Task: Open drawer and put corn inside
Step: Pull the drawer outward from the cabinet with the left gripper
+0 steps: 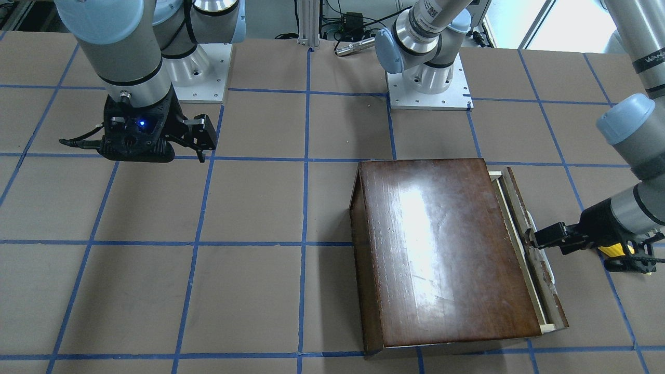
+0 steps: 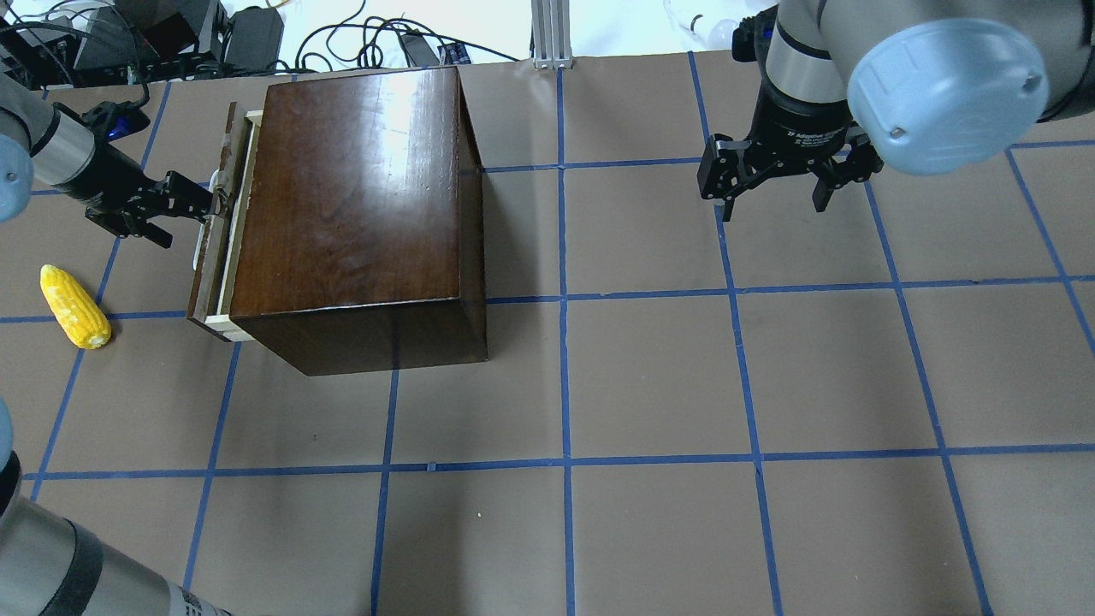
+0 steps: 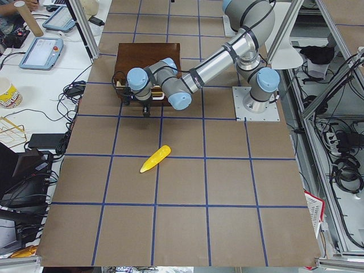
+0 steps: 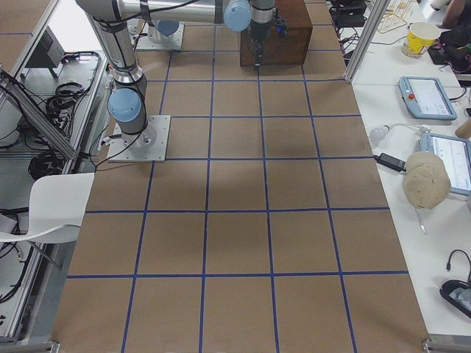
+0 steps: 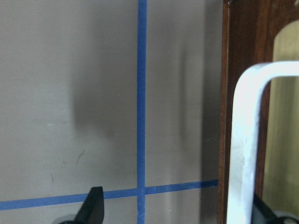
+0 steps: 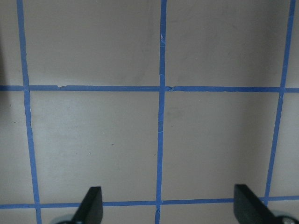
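Observation:
The glossy dark-brown box (image 2: 351, 188) stands at the far left of the table. Its drawer (image 2: 224, 248) is pulled out a narrow way and shows a strip of pale wood behind the dark front panel. My left gripper (image 2: 201, 201) is open at the drawer's pale metal handle (image 5: 245, 140). The handle lies between the fingers, close to one fingertip (image 5: 264, 212). The corn (image 2: 75, 306) lies on the table to the left of the drawer; in the front view (image 1: 613, 250) only a bit of it shows under the left wrist. My right gripper (image 2: 774, 192) is open and empty above the table.
The brown table top (image 2: 650, 376) carries a grid of blue tape lines. The arm bases (image 1: 428, 91) are bolted at the robot's side. Cables and equipment (image 2: 171, 34) lie beyond the far edge behind the box.

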{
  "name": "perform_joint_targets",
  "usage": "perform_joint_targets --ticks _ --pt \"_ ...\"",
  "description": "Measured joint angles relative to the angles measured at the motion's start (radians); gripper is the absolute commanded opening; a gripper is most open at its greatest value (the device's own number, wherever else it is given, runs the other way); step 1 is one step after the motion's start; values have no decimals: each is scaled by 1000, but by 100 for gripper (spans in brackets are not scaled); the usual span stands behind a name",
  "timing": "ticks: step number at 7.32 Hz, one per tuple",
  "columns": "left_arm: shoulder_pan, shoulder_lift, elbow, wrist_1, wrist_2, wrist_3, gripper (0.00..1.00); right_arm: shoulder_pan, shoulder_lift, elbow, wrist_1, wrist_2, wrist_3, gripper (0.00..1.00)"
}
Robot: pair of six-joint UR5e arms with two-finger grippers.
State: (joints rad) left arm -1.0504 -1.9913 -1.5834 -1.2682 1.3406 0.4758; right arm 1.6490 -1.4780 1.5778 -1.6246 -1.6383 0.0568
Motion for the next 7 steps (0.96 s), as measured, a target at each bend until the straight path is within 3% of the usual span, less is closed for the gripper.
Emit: perform_joint_targets --ticks 7 --pt "59 -2 1 0 -2 16 100 0 -1 0 0 0 0 100"
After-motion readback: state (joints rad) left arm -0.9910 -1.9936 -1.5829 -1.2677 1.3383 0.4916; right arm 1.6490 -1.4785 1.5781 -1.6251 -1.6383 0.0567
